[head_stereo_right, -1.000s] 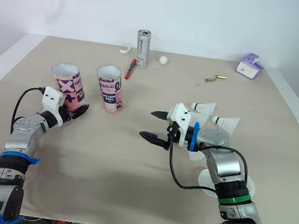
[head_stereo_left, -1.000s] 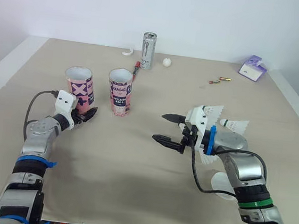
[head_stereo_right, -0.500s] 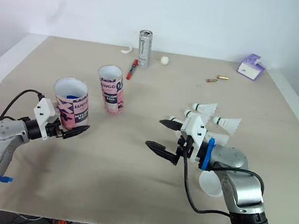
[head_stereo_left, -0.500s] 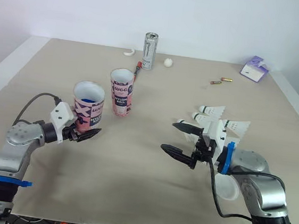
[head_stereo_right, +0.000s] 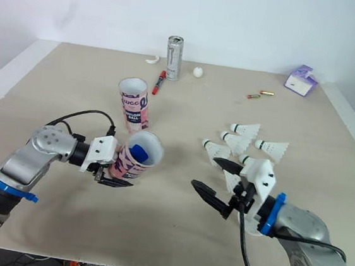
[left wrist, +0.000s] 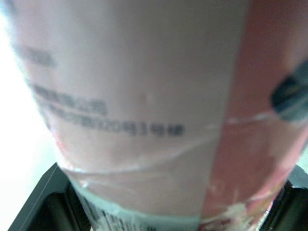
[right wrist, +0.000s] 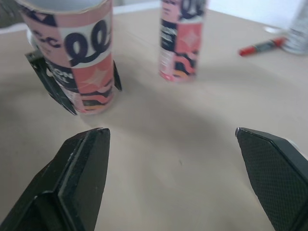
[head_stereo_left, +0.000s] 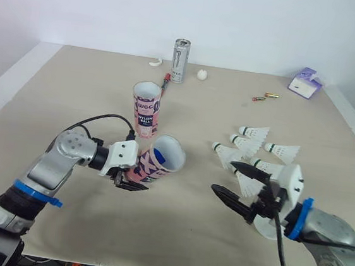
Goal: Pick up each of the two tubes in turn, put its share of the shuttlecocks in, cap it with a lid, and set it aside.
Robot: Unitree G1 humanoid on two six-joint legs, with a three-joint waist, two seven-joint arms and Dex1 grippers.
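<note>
The standing tube (head_stereo_left: 145, 109), just above centre, is showing "NYLON BALL" on its label; the left gripper (head_stereo_left: 134, 174) is clamping the tilted tube (head_stereo_left: 160, 161) at lower centre-left; the right gripper (head_stereo_left: 225, 178) is hanging with fingers spread apart at lower right, beside the shuttlecocks (head_stereo_left: 254, 132).

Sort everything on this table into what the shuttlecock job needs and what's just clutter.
Job: tilted tube held in the left tool, standing tube, loose shuttlecocks, white lid by the right tool.
Clutter: drink can, red marker, white ball, two batteries, purple box, white curved scrap.
</note>
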